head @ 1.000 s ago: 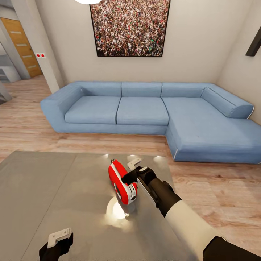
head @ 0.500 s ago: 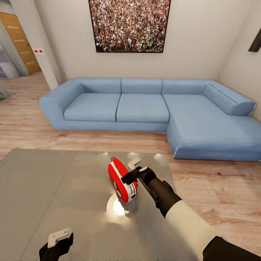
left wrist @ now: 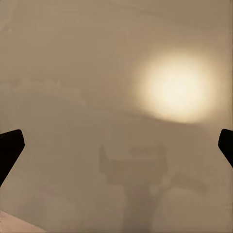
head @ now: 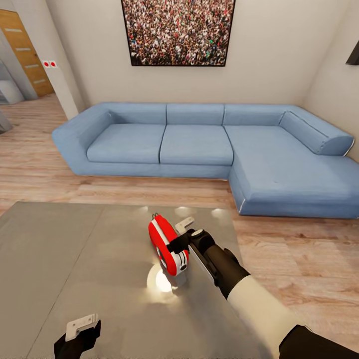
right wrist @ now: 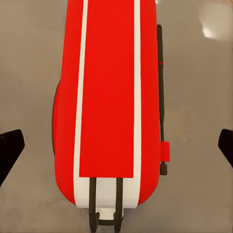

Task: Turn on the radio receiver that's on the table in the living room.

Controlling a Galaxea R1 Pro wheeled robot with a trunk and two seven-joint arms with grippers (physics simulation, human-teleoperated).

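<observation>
The red radio receiver with white trim stands on edge on the glossy grey table, near its far right part. My right gripper is at the radio's right side, open. In the right wrist view the radio sits between the wide-apart fingertips, its thin handle toward the camera; the gripper is not closed on it. My left gripper hovers low over the table's near edge, open, and the left wrist view has the tabletop with a lamp glare between its fingertips.
A big blue L-shaped sofa runs along the far wall beyond a strip of wood floor. A crowd picture hangs above it. A wooden door stands at the far left. Floor lies to the table's right.
The whole head view has shifted a little, the sofa and the table's far edge sitting higher in the frame. The radio also sits slightly higher, while both grippers keep their places in the frame.
</observation>
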